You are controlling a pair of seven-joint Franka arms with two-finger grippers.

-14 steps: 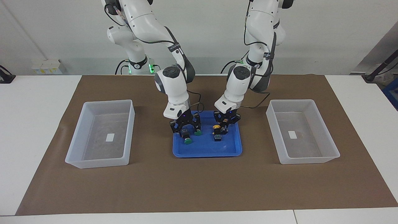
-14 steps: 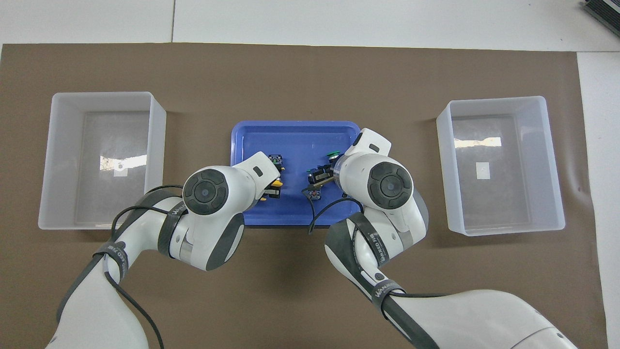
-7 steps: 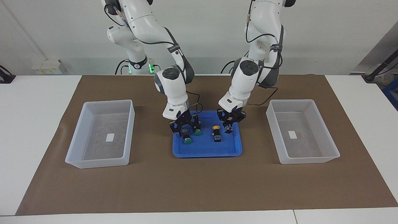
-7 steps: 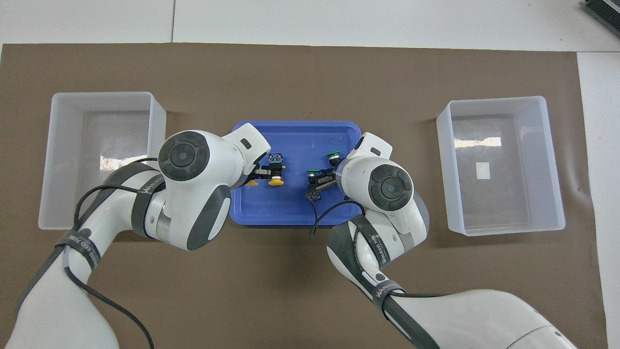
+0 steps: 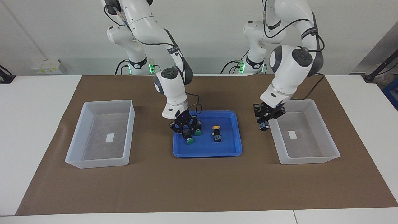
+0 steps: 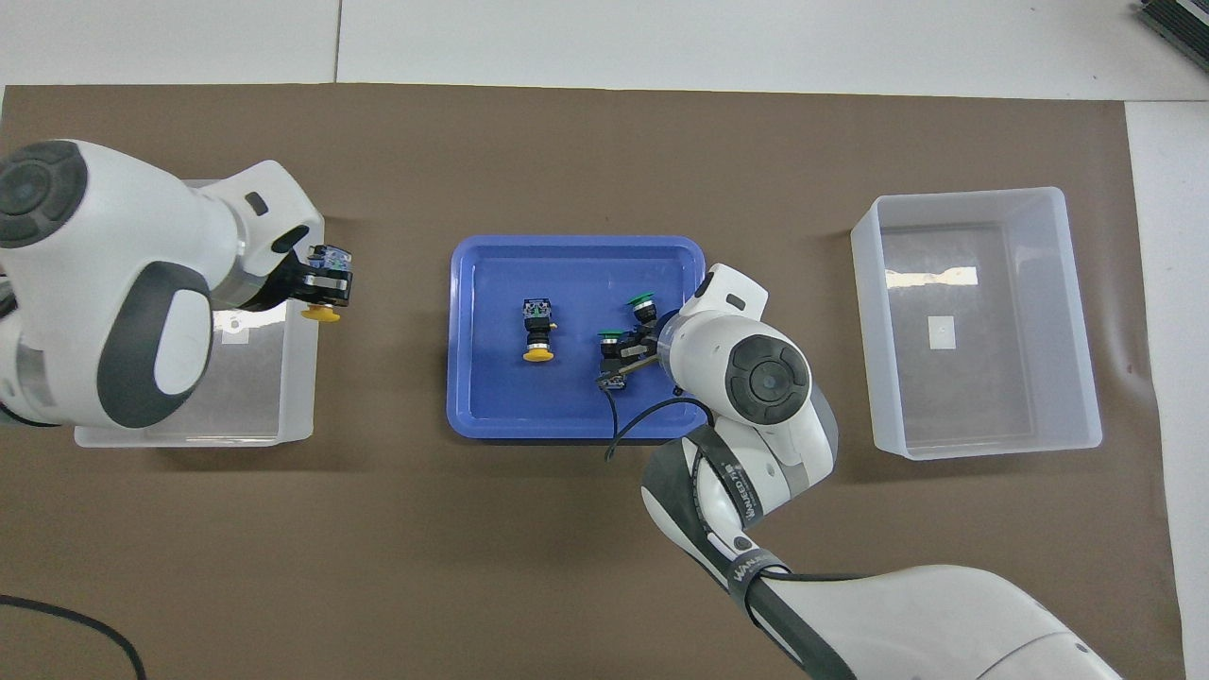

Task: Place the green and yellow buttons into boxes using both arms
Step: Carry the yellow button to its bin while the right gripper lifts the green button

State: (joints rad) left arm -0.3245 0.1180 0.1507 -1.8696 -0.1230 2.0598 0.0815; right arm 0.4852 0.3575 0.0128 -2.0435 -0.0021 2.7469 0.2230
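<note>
Gripping a yellow button [image 6: 321,297], the left gripper [image 5: 265,122] hangs closed at right of centre in the facing view, over the inner wall of the box at the left arm's end [image 5: 323,137]; in the overhead view the button's yellow cap shows at the upper left, just over that box's rim. The box itself holds only a small white label [image 5: 292,134].

At frame centre in the facing view, the right gripper [image 5: 186,130] is down in the blue tray [image 5: 230,149], fingertips clamped on the black body of a green button [image 5: 189,137] whose cap points away from the robots. A second green button [image 5: 197,131] sits just beside it, toward the left arm's end of the tray, close against the gripper's links; can't tell if they touch.

Another yellow button [image 5: 216,133] lies on its side in the tray's middle, cap toward the robots, apart from both grippers. In the overhead view it is at centre, next to the two green caps half hidden under the right arm's wrist.

The box at the right arm's end [image 5: 93,155] sits at the left of the facing view, well apart from the tray, with a white label inside. Both boxes and the tray rest on a brown mat [image 5: 199,186] over the white table [image 5: 31,102].
</note>
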